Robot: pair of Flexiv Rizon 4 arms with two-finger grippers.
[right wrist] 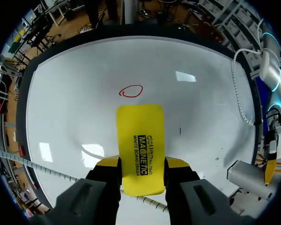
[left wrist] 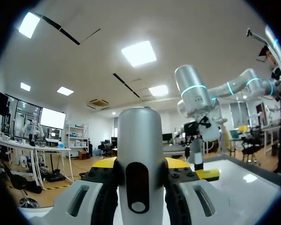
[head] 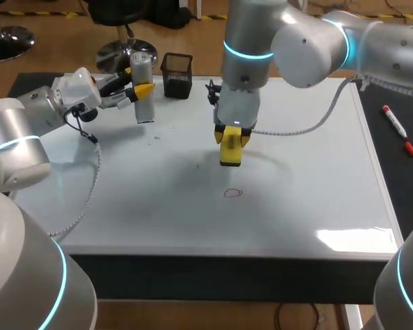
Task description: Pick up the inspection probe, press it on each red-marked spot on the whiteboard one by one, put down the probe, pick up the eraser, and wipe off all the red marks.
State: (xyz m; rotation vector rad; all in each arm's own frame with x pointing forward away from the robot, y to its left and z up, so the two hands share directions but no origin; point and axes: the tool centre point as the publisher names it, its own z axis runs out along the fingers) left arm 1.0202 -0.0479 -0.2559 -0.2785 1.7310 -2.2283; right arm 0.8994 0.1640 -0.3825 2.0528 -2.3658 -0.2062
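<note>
Your right gripper [head: 232, 139] is pinching the eraser [head: 230, 154] mid-frame; your left gripper [head: 140, 90] is clamping the probe [head: 145, 110], upper left.

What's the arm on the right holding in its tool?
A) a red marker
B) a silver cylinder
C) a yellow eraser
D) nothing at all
C: the right tool has its two fingers clamped on the yellow eraser from both sides, above the whiteboard, with the red circle just ahead of it.
</note>
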